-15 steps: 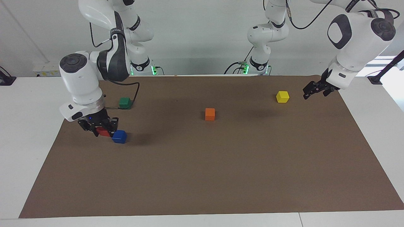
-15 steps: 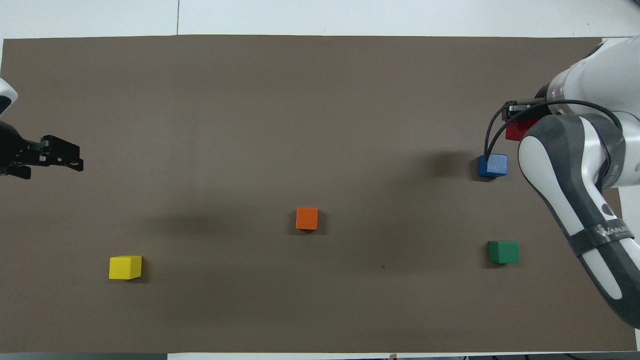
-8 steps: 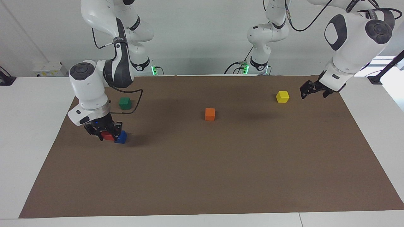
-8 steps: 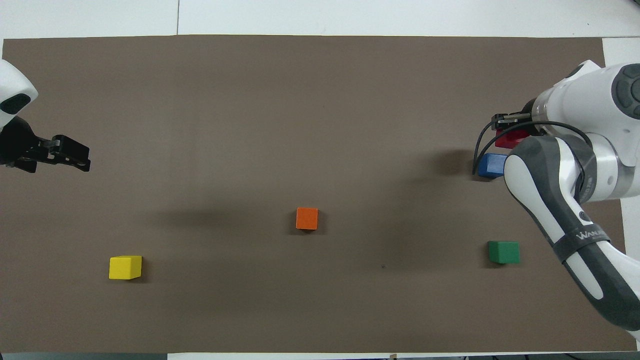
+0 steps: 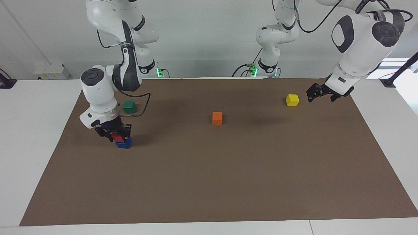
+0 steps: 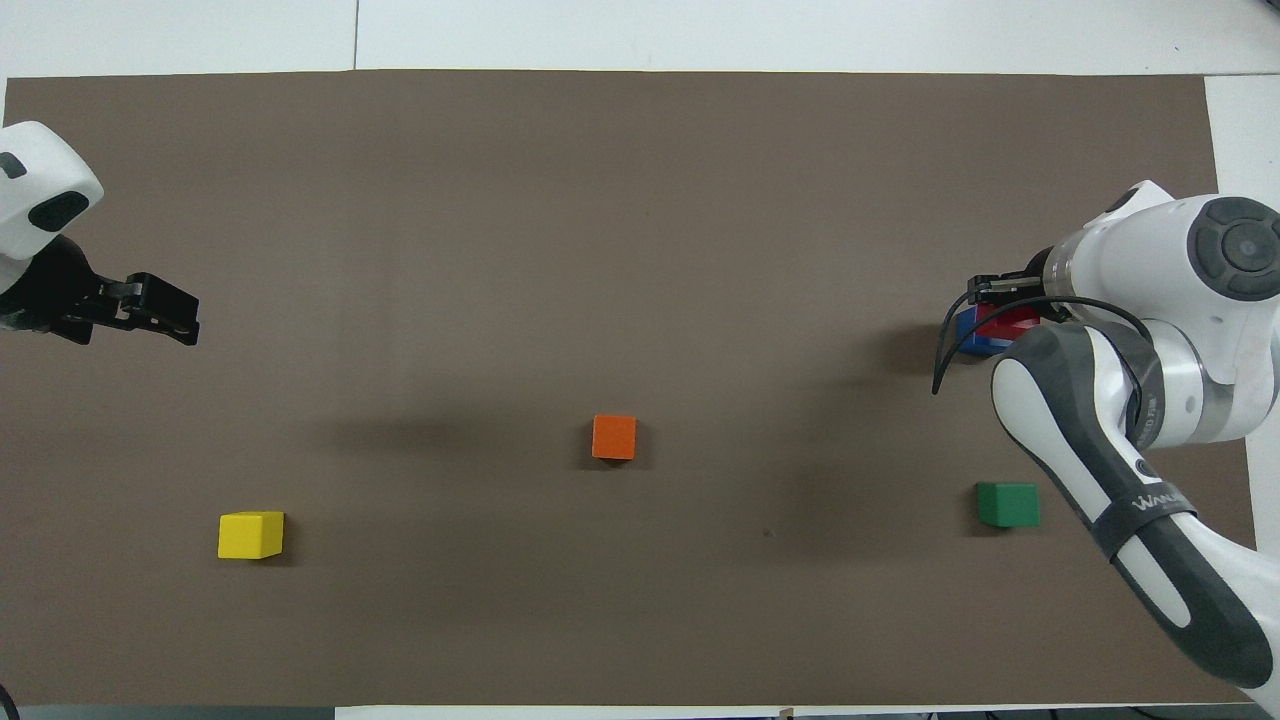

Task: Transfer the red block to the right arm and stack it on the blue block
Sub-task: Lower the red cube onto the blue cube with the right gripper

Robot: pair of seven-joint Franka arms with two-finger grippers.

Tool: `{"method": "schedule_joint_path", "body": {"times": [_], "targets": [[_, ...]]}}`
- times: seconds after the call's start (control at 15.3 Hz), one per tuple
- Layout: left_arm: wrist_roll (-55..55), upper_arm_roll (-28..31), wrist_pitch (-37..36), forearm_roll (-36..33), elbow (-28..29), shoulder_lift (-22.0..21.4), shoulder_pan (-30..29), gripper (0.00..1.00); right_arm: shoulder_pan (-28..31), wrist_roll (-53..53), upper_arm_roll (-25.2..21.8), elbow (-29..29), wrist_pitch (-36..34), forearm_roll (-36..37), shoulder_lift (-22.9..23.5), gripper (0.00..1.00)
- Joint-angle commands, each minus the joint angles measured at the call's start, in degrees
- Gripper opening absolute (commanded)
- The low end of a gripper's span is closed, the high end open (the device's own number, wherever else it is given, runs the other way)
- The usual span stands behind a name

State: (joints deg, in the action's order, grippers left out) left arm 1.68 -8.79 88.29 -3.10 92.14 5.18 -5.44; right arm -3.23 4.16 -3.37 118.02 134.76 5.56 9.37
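Red block (image 5: 117, 138), a small bright red cube, sits at the lower left of the facing frame, pinched between the fingers of the right arm's black two-finger gripper (image 5: 115, 136) directly above the small deep blue cube (image 5: 123, 143). Whether the two cubes touch cannot be told. The likely risk: the red cube appears offset toward the frame's left of the blue one, so a release here could leave it overhanging or let it tip off; a low finger could also nudge the blue cube. At the upper right, the left gripper (image 5: 317, 93) waits over the brown mat (image 5: 228, 169) beside a small yellow cube (image 5: 292, 100), fingers apparently spread, holding nothing.
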Motion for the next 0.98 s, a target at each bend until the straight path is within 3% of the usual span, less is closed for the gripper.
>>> {"method": "schedule_joint_path", "body": {"times": [0.0,0.92], "targets": [[0.4,0.7,0.4,-0.9,1.3,-1.4,0.9,1.00,1.7,-1.1,0.6,2.5,1.6,-2.0,-1.8,0.00],[0.5,1.1,0.2,-0.9,1.4,-3.4,0.3,1.00,2.2,-2.0,0.6,2.4,4.6,-2.9,0.2,0.00]]}}
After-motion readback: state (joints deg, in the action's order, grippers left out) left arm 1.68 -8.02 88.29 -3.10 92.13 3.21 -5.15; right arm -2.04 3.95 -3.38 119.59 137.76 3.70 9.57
